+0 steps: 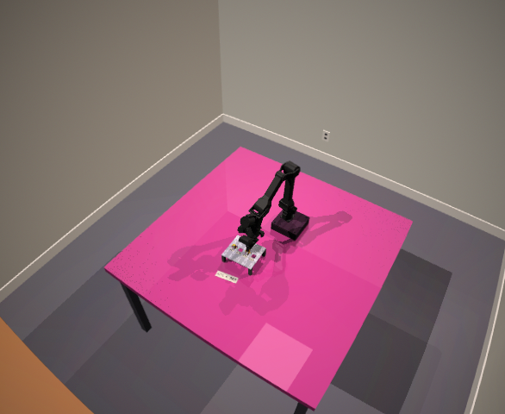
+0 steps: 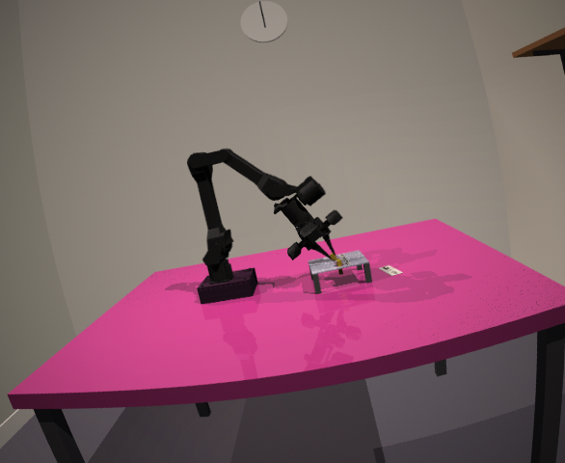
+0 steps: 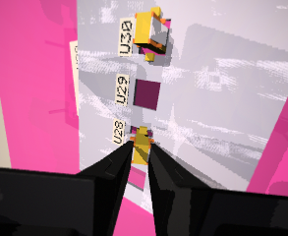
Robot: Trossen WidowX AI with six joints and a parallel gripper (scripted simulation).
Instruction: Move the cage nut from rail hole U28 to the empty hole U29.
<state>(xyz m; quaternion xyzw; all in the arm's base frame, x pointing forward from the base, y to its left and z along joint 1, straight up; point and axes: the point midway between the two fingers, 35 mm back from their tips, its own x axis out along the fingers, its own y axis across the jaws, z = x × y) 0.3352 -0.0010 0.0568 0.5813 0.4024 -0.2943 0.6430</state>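
the jaws [image 1: 247, 252] [image 2: 336, 258], nearly closed, grip the yellow cage nut [image 2: 338, 261] [image 3: 142, 151] by label u28.

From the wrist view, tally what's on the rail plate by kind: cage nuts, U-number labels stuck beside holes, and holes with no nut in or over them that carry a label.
Cage nuts: 2 (one at U30, one at U28)
U-number labels: 3
Labelled empty holes: 1 (U29)
Total: 6
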